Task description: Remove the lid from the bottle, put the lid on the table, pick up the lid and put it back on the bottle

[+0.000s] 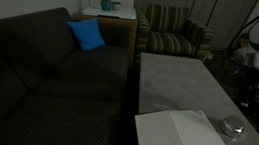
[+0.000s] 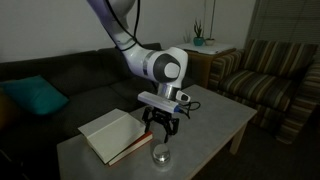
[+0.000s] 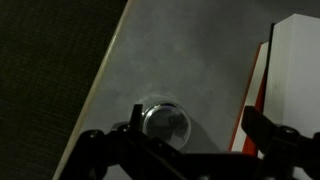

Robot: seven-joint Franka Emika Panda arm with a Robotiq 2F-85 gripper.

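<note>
The small clear bottle (image 2: 161, 155) stands on the grey table (image 2: 212, 125), near its front edge. It also shows in an exterior view (image 1: 231, 126) and from above in the wrist view (image 3: 165, 122). A round greyish lid seems to sit on top of it (image 3: 166, 120); I cannot make out the seam. My gripper (image 2: 163, 126) hangs open and empty well above the bottle without touching it. In the wrist view the gripper (image 3: 180, 140) has a dark finger on each side, and the bottle lies nearer the left finger.
A white book with an orange edge (image 2: 110, 135) lies on the table right beside the bottle, also in the wrist view (image 3: 295, 70). The table edge (image 3: 100, 95) runs close by on the other side. A dark sofa (image 1: 39, 71), a striped armchair (image 1: 175, 33) and a side table with a plant (image 1: 108, 9) surround the table.
</note>
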